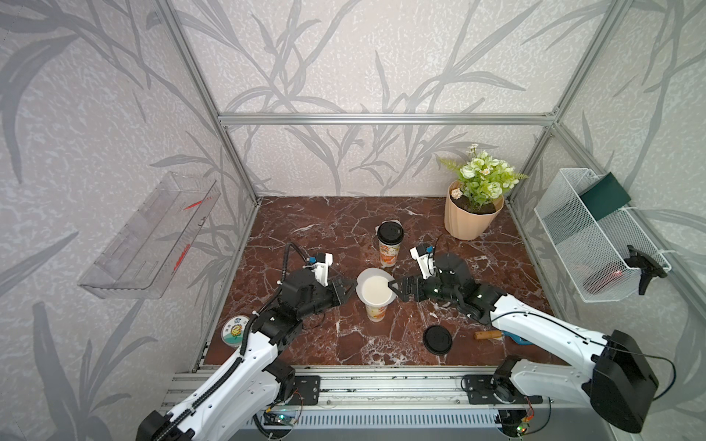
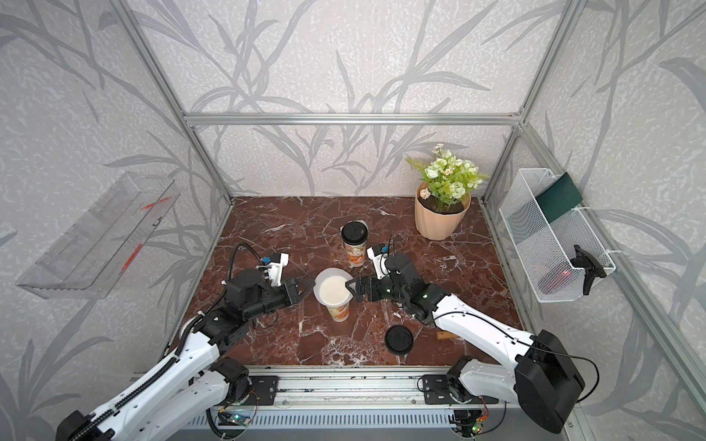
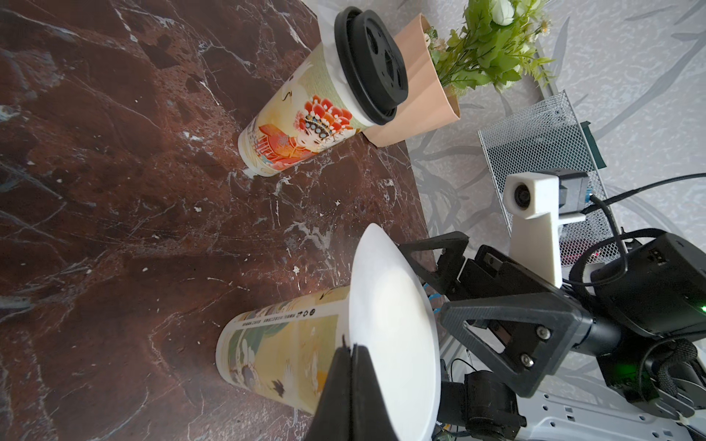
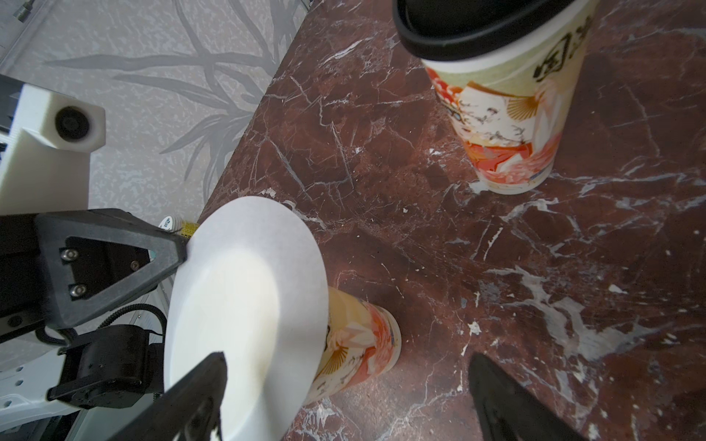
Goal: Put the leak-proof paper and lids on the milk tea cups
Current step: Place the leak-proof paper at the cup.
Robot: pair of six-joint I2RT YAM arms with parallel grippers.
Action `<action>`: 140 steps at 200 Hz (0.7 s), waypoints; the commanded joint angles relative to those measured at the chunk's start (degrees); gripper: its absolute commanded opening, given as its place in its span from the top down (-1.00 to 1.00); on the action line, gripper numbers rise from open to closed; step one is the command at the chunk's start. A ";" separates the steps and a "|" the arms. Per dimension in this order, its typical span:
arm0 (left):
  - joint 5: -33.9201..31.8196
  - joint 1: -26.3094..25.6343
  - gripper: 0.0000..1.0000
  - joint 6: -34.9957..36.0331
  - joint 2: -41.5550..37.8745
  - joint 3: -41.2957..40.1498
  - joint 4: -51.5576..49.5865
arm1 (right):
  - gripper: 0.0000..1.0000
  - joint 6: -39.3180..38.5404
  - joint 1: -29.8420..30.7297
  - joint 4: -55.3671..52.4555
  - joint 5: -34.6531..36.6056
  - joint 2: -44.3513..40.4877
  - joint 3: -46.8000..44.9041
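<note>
Thin, round, pale leak-proof paper (image 1: pixel 372 288) lies on the near milk tea cup (image 1: pixel 376 312) on the brown marble desk (image 1: pixel 305 229). The left end effector (image 1: pixel 350 286) pinches its edge; the right end effector (image 1: pixel 393 293) is spread wide, empty. A black-lidded cup (image 1: pixel 389 246) stands behind.

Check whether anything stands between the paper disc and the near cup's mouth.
Nothing visible does. The paper disc lies across the mouth of the near cup, the left gripper shut on its edge, the open right gripper at the opposite side.
</note>
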 commanded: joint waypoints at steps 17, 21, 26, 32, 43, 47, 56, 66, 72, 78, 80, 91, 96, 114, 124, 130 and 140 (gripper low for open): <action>1.28 0.30 1.00 -0.14 -1.28 -1.38 -0.37 | -0.97 0.27 0.27 0.96 -0.17 -1.41 0.28; 1.37 0.27 1.00 -0.13 -1.37 -1.42 -0.45 | -0.97 0.27 0.25 0.85 -0.08 -1.46 0.31; 1.47 0.27 1.00 -0.08 -1.46 -1.50 -0.71 | -0.97 0.27 0.25 0.93 -0.05 -1.49 0.28; 1.60 0.35 1.00 0.06 -1.45 -1.51 -1.08 | -0.97 0.27 0.25 0.79 0.06 -1.58 0.26; 1.52 0.35 0.98 0.05 -1.49 -1.67 -1.38 | -0.97 0.23 0.28 0.61 0.19 -1.82 0.26; 1.29 0.28 0.95 0.08 -1.62 -1.62 -1.60 | -0.97 0.18 0.25 0.53 0.19 -1.83 0.27; 0.78 0.33 0.87 0.25 -1.65 -1.45 -2.22 | -0.96 0.14 0.25 0.39 0.34 -1.93 0.32; 0.68 0.34 0.80 0.39 -1.68 -1.26 -2.30 | -0.97 0.09 0.25 0.26 0.32 -2.07 0.37; 0.68 0.34 0.74 0.39 -1.73 -1.10 -2.33 | -0.97 0.12 0.25 0.17 0.45 -2.18 0.34; 0.68 0.32 0.63 0.44 -1.81 -0.99 -2.31 | -0.97 0.10 0.25 0.01 0.54 -2.33 0.35; 0.68 0.35 0.60 0.40 -1.82 -0.99 -2.30 | -0.97 0.05 0.25 -0.03 0.59 -2.36 0.41; 0.52 0.37 0.52 0.48 -2.03 -0.60 -2.37 | -0.97 -0.15 0.25 -0.55 0.88 -2.70 0.50; 0.43 0.43 0.46 0.56 -2.12 -0.47 -2.52 | -0.97 -0.24 0.25 -0.74 1.06 -2.93 0.52; 0.59 0.40 0.13 0.65 -2.25 0.06 -2.61 | -0.97 -0.59 0.25 -1.84 1.87 -3.89 0.63; 0.38 0.40 0.09 0.82 -2.26 0.23 -2.99 | -0.97 -0.94 0.25 -2.79 2.57 -4.55 0.85; 0.20 0.52 0.05 1.08 -2.39 0.46 -3.35 | -0.97 -1.25 0.25 -3.63 3.02 -5.03 0.96; -0.17 0.54 -0.01 1.41 -2.53 0.75 -4.22 | -0.97 -1.85 0.25 -5.36 4.36 -6.15 1.26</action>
